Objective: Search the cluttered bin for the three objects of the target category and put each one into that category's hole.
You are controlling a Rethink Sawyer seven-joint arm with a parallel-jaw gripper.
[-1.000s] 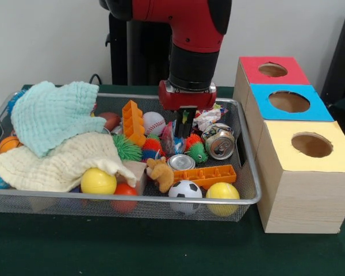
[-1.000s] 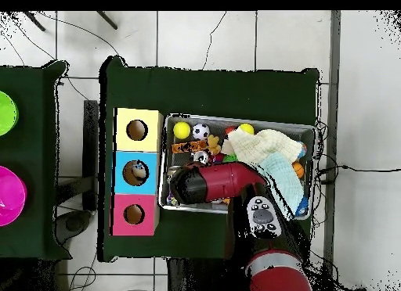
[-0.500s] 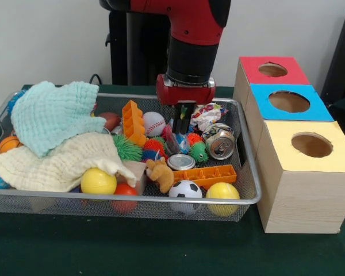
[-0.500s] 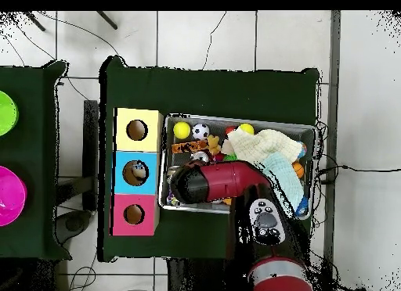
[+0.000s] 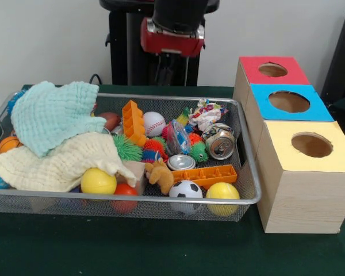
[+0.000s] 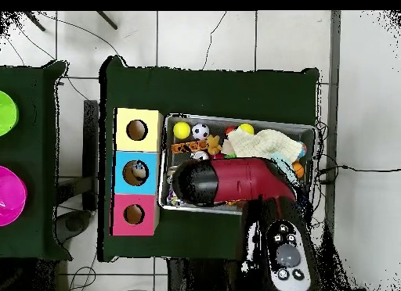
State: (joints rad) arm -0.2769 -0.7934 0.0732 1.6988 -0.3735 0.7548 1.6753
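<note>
Hiding most of the bin (image 5: 248, 150) in the overhead view is the red arm (image 6: 235, 181) — only the strip with the balls and the cream cloth shows there. Gripper (image 5: 170, 70) in the front view sits high behind the bin's far rim, dark against the black pedestal (image 5: 125, 52); can't tell whether the fingers are spread or pressed together, or whether they hold anything. Arm's upper part is cut off at the top edge.

Two cloths — mint cloth (image 5: 54, 114) over cream cloth (image 5: 60, 161) — cover the bin's left half, burying whatever's below.

Counts, front view: two yellow balls (image 5: 98, 181), one soccer ball (image 5: 185, 190), one baseball (image 5: 154, 123), two cans (image 5: 221, 144), two orange blocks (image 5: 133, 121), one brown plush (image 5: 160, 173).

Three boxes on the bench (image 5: 161, 247) right of the bin: red, blue, yellow tops. Each has a hole (image 5: 272, 69) in the top; the red box (image 5: 271, 70) is farthest back, empty-looking.
</note>
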